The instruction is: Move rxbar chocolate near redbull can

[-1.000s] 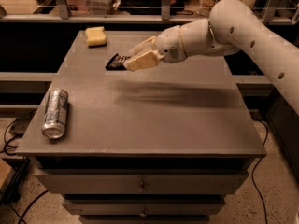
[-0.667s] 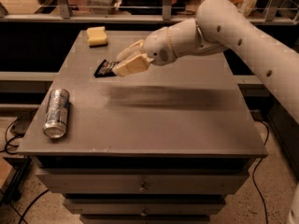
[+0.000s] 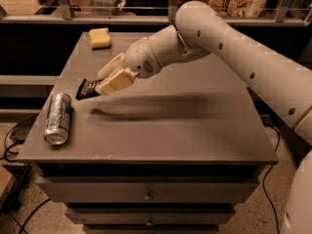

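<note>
Gripper: the two-finger gripper (image 3: 101, 82) hangs over the left half of the grey cabinet top (image 3: 195, 130), its cream fingers (image 3: 116, 81) opening around one end of the snack bar.

Arm: a long white arm (image 3: 234, 43) sweeps in from the right edge of the scene and bends down to the gripper.

Rxbar chocolate: the rxbar chocolate (image 3: 87, 88), in a shiny black wrapper, juts leftward out of the fingertips and tilts slightly down at its free end (it looks clear of the surface, though the gap is hard to judge).

Shadow: a dark streak (image 3: 146, 108) lies on the top just below the gripper, running off to its right.

Redbull can: the redbull can (image 3: 58, 117) lies on its side below and to the left of the gripper, near the cabinet's left edge, silver top toward the front and apart from the bar.

Sponge: a yellow sponge block (image 3: 99, 37) sits beyond the gripper, toward the far edge of the top.

Drawers: grey drawer fronts (image 3: 146, 191) with small knobs run beneath the top, well below the gripper.

Floor: dark cables (image 3: 9, 140) trail at the far lower left.
</note>
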Controlling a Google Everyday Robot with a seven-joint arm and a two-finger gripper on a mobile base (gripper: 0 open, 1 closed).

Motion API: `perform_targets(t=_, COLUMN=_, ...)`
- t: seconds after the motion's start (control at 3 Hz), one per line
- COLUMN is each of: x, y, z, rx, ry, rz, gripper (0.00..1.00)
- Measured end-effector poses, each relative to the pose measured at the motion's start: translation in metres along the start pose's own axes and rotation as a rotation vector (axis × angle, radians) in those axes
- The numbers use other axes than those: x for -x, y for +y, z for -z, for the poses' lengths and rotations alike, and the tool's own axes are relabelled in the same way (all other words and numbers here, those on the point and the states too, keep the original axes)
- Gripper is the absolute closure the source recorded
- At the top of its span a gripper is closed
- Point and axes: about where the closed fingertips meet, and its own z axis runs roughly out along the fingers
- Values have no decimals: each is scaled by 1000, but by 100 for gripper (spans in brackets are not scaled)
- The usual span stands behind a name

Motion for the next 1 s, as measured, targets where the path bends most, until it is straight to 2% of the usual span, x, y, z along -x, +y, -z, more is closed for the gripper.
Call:
perform_targets(t=0.33, x=-10, y=9, z=-13, rx=27, ry=27, rz=-1, gripper=53)
perform_targets(t=1.0, x=-19, y=20, z=-24, rx=48, ry=47, rz=-10, gripper=7)
